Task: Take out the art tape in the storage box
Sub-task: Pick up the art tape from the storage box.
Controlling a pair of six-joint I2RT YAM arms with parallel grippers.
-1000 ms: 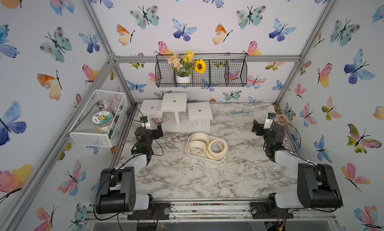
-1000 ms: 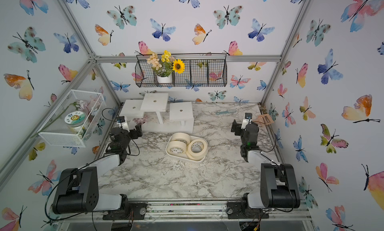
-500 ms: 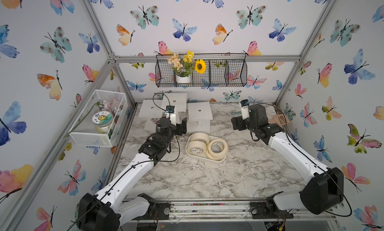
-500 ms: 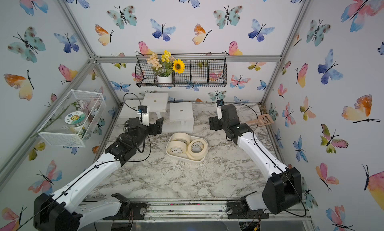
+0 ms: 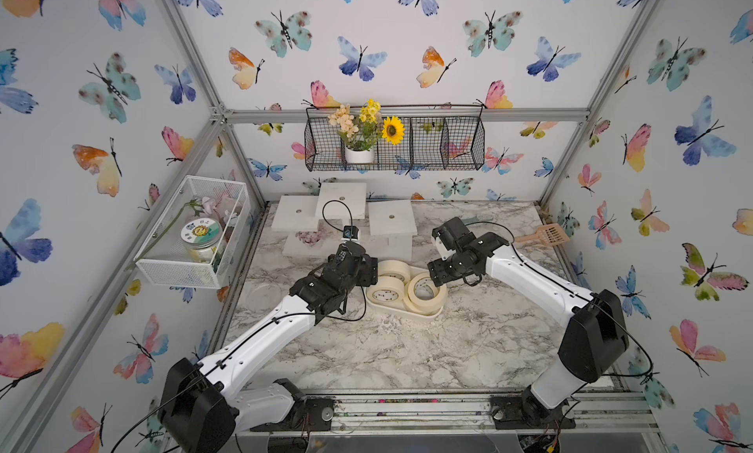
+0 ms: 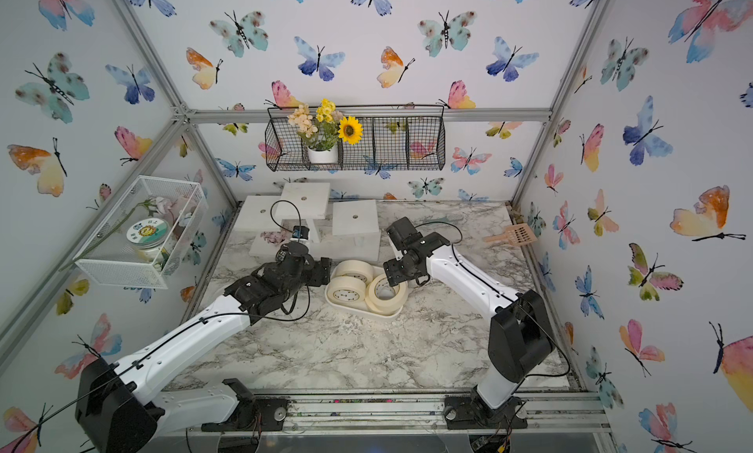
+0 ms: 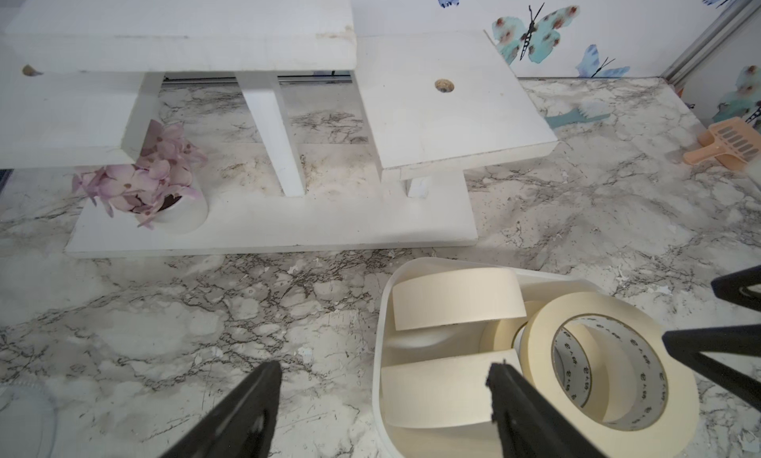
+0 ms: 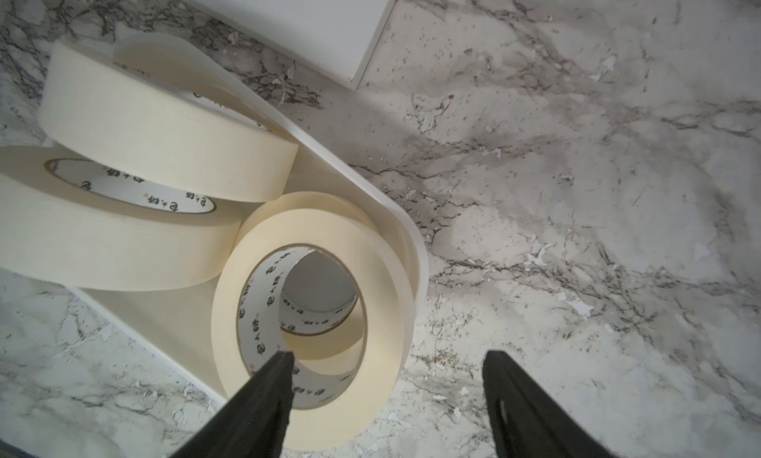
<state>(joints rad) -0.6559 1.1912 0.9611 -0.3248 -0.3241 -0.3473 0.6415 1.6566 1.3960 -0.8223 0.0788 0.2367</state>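
right gripper [image 8: 387,357] astride art tape [image 8: 381,278] (agape)

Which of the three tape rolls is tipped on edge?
The art tape roll nearest the right gripper: tilted on edge at the storage box's end, hole facing that gripper; the two beside it stand upright.

- The counter [image 5: 407,349] looks like grey and white marble.
- A white stand [image 5: 391,218] with three flat tops sits at the back.
- A cup of purple flowers [image 7: 140,180] is under one top.
- A black wire basket [image 5: 462,143] on the back wall holds a white pot of flowers [image 5: 359,154].
- A white mesh basket [image 5: 179,269] on the side wall holds a jar [image 5: 200,235].
- An orange scoop [image 5: 546,235] lies by the far corner.
- Butterflies [image 5: 358,59] cover the walls.
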